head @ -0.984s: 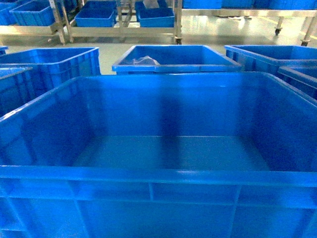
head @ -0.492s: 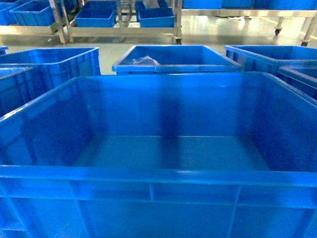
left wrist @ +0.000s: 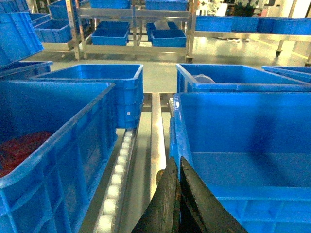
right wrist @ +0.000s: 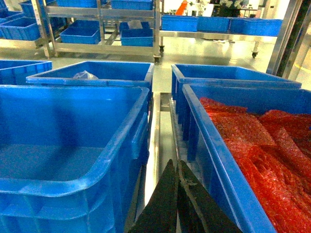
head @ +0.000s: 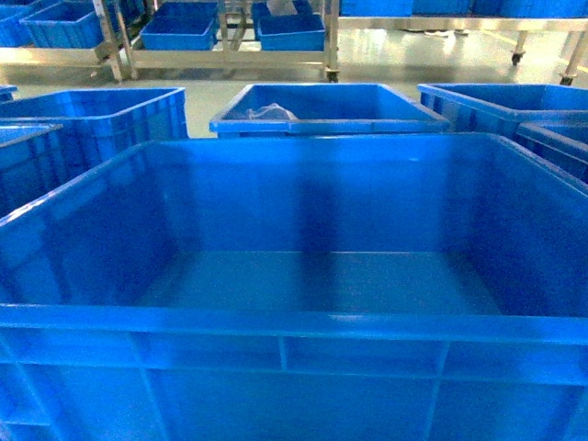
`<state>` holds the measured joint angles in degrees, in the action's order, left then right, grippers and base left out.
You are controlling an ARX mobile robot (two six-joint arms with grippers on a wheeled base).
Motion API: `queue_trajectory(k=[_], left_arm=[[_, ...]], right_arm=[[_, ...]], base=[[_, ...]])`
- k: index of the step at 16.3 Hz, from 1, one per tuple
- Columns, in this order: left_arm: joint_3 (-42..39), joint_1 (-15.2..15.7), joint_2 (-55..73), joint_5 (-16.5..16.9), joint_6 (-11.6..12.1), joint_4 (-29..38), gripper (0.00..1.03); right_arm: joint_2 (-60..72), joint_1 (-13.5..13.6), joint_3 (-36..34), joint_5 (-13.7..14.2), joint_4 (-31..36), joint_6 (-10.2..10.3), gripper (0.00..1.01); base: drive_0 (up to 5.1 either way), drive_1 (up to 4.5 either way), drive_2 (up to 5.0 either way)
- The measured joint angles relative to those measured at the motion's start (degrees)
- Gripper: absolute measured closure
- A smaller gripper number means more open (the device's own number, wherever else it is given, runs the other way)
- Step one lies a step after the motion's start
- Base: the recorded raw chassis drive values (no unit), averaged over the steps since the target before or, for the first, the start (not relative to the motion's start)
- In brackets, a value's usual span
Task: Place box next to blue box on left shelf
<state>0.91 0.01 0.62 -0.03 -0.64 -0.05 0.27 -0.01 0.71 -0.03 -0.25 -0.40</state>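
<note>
Writing showed nowhere on the box [head: 294,276], upright, mouth up; left claw [left wrist: 176,167] and right claw [right wrist: 176,170] were pressed together beside its walls.

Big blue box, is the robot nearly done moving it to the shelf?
Not nearly. The box sits empty right before the robot, among other crates, far from the shelves across the floor. Both pincers, left and right, look shut beside its walls, not holding it. Grabbing, carrying and placing remain.

box [head: 303,367] in front, crates [head: 326,106] behind
</note>
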Motion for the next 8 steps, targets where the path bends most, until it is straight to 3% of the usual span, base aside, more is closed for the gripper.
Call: queue_trajectory(k=[2,3,8], left_arm=[[0.0,0.0,0.0,0.0,0.0,-0.22,1.02],[0.0,0.0,0.0,0.02,0.0,-0.24,0.91],[0.0,0.0,0.0,0.02,0.02,-0.24,0.27]], right_arm=[[0.0,0.0,0.0,0.0,-0.02,0.0,1.0],[0.0,0.0,0.0,0.02,-0.04,-0.02,0.91],[0.0,0.0,0.0,0.02,-0.04,-0.02,0.27]], base=[[0.0,0.0,0.0],[0.0,0.0,0.0],[0.0,0.0,0.0]])
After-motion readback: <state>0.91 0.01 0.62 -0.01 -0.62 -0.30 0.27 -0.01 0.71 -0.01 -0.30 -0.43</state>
